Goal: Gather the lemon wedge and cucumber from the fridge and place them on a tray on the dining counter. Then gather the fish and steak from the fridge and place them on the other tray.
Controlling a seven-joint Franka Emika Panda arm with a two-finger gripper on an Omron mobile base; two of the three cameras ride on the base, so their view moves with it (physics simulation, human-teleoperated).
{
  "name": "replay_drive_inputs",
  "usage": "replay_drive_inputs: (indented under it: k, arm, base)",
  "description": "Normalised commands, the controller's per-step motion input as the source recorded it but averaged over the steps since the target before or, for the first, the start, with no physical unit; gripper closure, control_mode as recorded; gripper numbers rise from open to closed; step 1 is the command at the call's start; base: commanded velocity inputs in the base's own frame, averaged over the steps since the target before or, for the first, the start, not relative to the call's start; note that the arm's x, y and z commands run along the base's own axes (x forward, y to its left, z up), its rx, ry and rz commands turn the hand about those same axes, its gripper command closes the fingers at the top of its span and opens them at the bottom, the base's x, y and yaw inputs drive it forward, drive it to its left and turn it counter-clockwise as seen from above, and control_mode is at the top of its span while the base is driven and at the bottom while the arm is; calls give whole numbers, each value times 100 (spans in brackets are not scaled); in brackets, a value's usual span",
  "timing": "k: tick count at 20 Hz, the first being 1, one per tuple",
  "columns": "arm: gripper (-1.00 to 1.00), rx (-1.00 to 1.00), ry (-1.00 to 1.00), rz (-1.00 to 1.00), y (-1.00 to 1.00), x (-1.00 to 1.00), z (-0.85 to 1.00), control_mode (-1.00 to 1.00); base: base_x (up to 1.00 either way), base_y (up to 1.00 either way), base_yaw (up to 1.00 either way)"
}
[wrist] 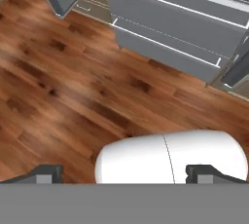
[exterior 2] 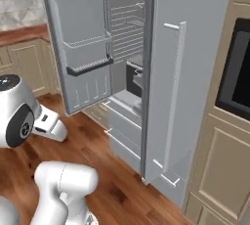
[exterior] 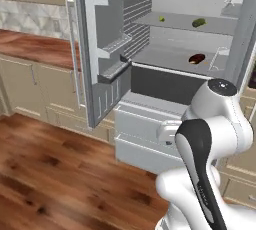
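Note:
The fridge stands open ahead. On its upper shelf lie a small yellow lemon wedge (exterior: 161, 18) and, to its right, a green cucumber (exterior: 199, 22). One shelf lower rests a dark red steak (exterior: 197, 58). My gripper (wrist: 125, 175) hangs low in front of the fridge drawers and points down at the wooden floor. Its two dark fingertips (wrist: 46, 173) stand far apart, open, with nothing between them. The white hand (exterior: 169, 133) is well below and in front of the shelves, seen also as the hand (exterior 2: 49, 125) in the right base view.
The left fridge door (exterior: 100, 49) is swung wide with bare door racks. The right door (exterior 2: 190, 72) juts toward me. Grey freezer drawers (wrist: 170, 23) sit under the shelves. A wooden counter (exterior: 30, 44) runs on the left, a wall oven (exterior 2: 239, 62) on the right.

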Motion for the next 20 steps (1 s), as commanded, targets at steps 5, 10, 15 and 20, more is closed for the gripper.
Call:
replay_drive_inputs:
  k: [5, 10, 15, 20]
  arm:
    - [-100, 0, 0, 0, 0, 0, 0, 100]
    - [-100, 0, 0, 0, 0, 0, 0, 100]
    - [-100, 0, 0, 0, 0, 0, 0, 100]
    - [-100, 0, 0, 0, 0, 0, 0, 100]
  base:
    - [43, 34, -45]
    - [42, 31, -45]
    - [46, 34, -44]
    - [50, 41, -41]
